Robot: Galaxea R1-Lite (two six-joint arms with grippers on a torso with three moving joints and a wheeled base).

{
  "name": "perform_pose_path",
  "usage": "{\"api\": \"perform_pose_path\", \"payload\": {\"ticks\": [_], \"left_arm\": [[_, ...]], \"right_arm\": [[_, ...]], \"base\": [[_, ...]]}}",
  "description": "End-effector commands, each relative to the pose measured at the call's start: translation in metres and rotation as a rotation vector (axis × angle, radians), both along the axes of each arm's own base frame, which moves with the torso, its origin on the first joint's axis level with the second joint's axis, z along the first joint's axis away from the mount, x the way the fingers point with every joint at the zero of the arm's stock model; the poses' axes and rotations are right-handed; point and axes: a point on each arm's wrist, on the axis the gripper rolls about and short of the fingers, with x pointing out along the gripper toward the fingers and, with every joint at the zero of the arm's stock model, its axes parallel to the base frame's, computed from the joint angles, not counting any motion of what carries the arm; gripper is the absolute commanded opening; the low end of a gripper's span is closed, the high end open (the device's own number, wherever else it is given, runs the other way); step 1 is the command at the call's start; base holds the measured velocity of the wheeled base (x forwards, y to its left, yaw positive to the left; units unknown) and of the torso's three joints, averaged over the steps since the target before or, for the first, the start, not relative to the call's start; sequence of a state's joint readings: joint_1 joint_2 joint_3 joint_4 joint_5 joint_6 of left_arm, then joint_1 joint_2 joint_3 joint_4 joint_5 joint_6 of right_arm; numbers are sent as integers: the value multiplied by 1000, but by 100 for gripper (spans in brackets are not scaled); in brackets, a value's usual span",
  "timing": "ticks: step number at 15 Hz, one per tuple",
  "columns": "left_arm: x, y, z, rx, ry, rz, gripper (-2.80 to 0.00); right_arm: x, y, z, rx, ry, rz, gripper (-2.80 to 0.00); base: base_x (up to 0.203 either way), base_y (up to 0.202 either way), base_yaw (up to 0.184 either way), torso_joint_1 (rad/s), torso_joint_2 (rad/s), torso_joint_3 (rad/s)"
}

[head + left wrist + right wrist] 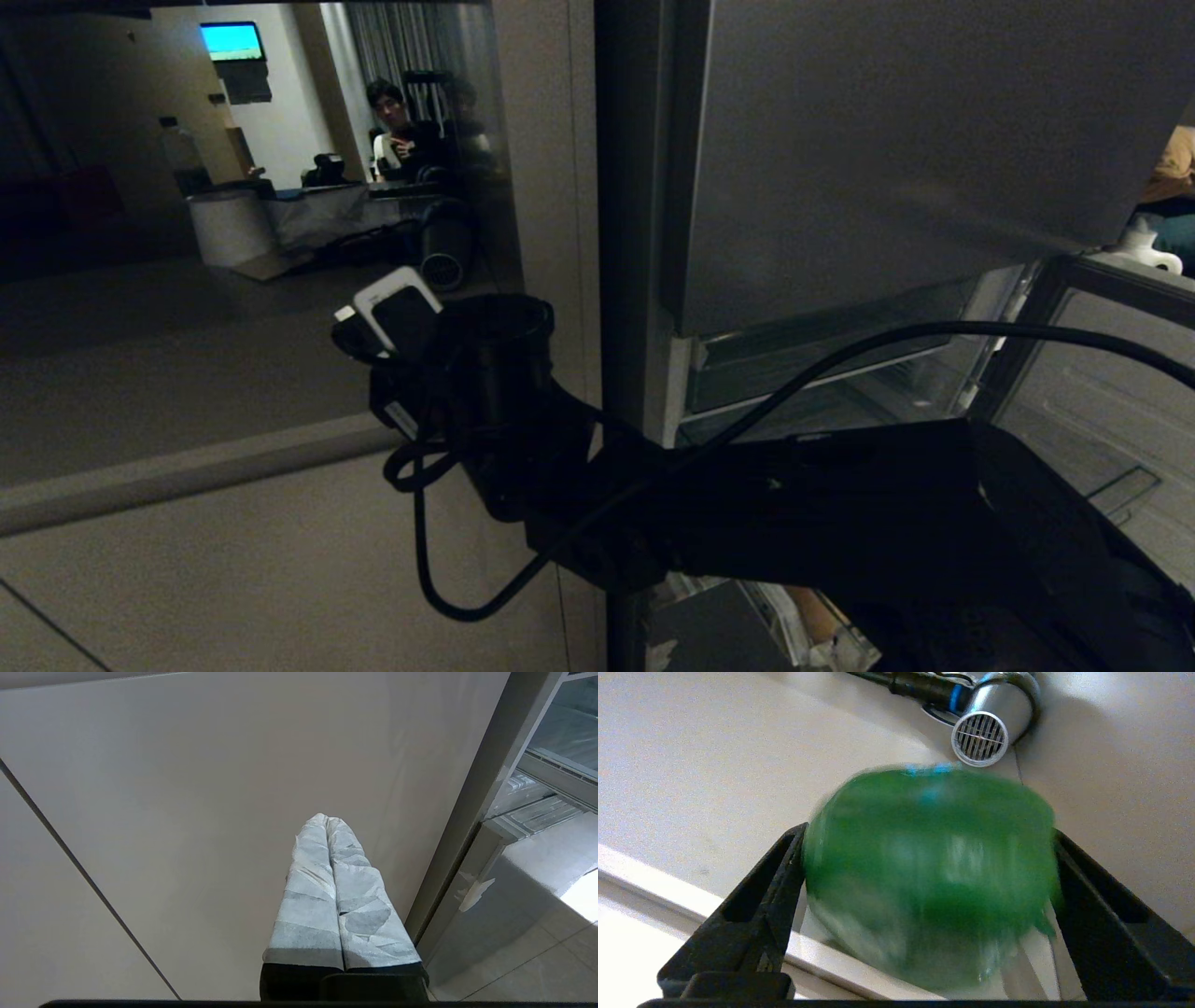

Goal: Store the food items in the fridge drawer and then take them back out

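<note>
green, smooth-looking and rounded, a food item (pixel 929 877) sits between the black wedge fingers of the right gripper (pixel 927 833), spread wide, near the silver vented nozzle (pixel 980 742). could drop and roll off, given the slick skin. no nozzle near the left gripper (pixel 327 820), paper-taped, pressed shut beside a matte pale panel (pixel 187 788).

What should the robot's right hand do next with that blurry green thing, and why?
Probably keep the right gripper closed on the green thing. Its fingers stand spread wide on either side, and the green thing is smeared while the pale surface behind is sharp, so it seems to be slipping free.
</note>
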State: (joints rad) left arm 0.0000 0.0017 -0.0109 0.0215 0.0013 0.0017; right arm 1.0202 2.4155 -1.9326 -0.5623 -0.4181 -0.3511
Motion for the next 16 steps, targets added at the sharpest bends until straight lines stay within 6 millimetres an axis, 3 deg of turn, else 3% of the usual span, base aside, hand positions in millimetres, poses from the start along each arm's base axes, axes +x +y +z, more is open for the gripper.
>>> {"api": "perform_pose_path", "payload": {"ticks": [1, 13, 16], "left_arm": [[0, 0, 0, 0, 1, 0, -280], [0, 0, 0, 0, 0, 0, -280], [0, 0, 0, 0, 1, 0, -280]], "right_arm": [[0, 0, 1, 4, -4, -4, 0], [0, -1, 5, 29, -21, -4, 0], [11, -8, 3, 11, -30, -33, 0]], "base": [[0, 0, 0, 0, 0, 0], [0, 0, 0, 0, 0, 0], [0, 0, 0, 0, 0, 0]]}}
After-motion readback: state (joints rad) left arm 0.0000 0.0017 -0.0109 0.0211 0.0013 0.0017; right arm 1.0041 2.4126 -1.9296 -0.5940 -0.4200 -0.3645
